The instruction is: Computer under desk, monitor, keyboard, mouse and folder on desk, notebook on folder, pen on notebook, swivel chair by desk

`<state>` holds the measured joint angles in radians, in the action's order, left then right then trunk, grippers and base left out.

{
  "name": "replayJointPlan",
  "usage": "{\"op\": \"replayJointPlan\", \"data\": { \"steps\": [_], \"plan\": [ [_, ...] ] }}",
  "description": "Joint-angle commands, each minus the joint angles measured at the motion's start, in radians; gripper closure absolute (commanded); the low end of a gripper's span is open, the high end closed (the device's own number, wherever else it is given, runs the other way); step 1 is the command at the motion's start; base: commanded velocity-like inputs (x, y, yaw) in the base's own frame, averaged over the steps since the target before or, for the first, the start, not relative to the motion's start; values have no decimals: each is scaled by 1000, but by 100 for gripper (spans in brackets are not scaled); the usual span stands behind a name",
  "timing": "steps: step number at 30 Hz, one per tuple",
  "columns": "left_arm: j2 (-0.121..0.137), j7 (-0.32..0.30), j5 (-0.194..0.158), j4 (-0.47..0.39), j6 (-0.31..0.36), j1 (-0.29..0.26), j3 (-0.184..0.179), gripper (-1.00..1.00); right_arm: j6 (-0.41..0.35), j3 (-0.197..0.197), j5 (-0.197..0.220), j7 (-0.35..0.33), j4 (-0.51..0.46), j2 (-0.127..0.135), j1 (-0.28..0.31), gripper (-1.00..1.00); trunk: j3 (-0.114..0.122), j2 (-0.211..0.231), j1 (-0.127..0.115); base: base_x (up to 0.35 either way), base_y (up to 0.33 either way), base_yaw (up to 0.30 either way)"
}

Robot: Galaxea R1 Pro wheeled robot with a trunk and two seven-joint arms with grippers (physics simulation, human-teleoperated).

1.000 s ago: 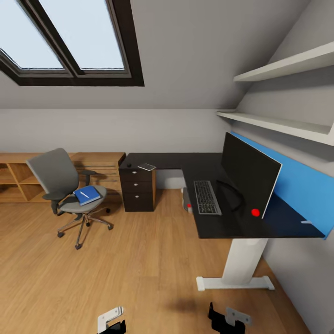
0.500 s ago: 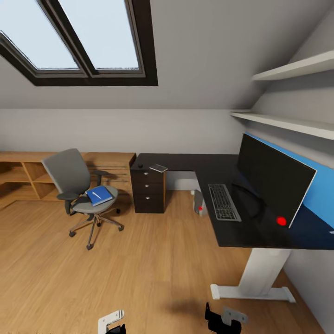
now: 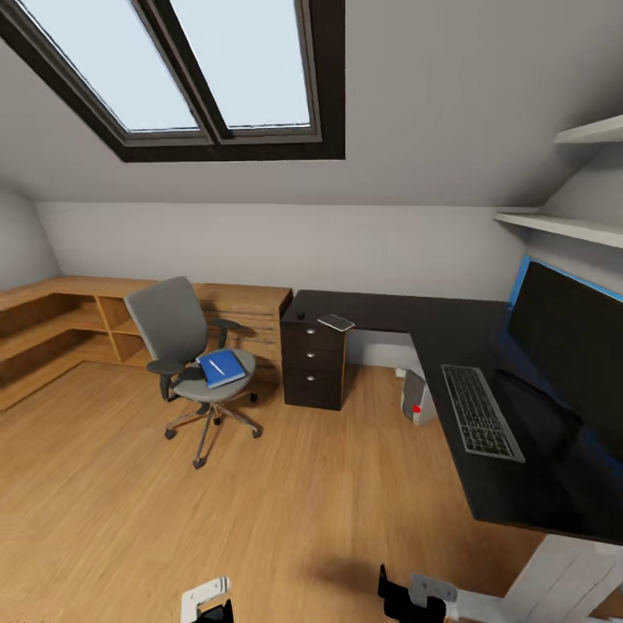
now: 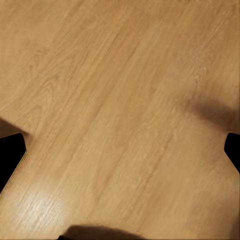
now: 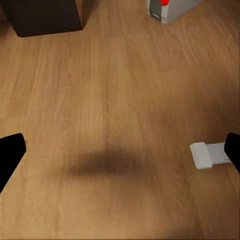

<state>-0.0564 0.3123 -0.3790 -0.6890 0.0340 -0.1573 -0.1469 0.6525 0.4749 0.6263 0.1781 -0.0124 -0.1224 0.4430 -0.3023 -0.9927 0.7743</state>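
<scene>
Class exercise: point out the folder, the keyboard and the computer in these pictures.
folder (image 3: pixel 223 367), head view, middle of its blue cover.
keyboard (image 3: pixel 481 421), head view, middle rows of keys.
computer (image 3: pixel 417 400), head view, silver side above the red dot.

Floor (image 3: pixel 260 519) is showing smooth light wood grain with soft sheen. Counter (image 3: pixel 450 346) is looking glossy black, reflecting. Swivel chair (image 3: pixel 186 346) is wearing matt grey cloth; cabinet (image 3: pixel 52 320) is matt wood.
</scene>
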Motion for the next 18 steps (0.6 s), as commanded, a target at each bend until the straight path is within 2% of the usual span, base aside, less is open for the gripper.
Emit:
{"op": "replayJointPlan", "data": {
  "steps": [1, 11, 18],
  "plan": [
    [1, 8, -6, 0, 1, -1, -5, -100, 1, 8, -2, 9, 0, 0, 0, -100, 2, 7, -3, 328, 3, 278],
    [1, 7, -7, 5, -7, -1, -5, -100, 1, 8, -9, 9, 0, -2, 0, -100, 33, 77, -42, 328, 1, 271],
    [1, 7, -8, 7, -6, -1, -5, -100, 1, 8, -10, 9, 0, -1, 0, -100, 55, 126, -68, 328, 0, 71]
  ]
}}
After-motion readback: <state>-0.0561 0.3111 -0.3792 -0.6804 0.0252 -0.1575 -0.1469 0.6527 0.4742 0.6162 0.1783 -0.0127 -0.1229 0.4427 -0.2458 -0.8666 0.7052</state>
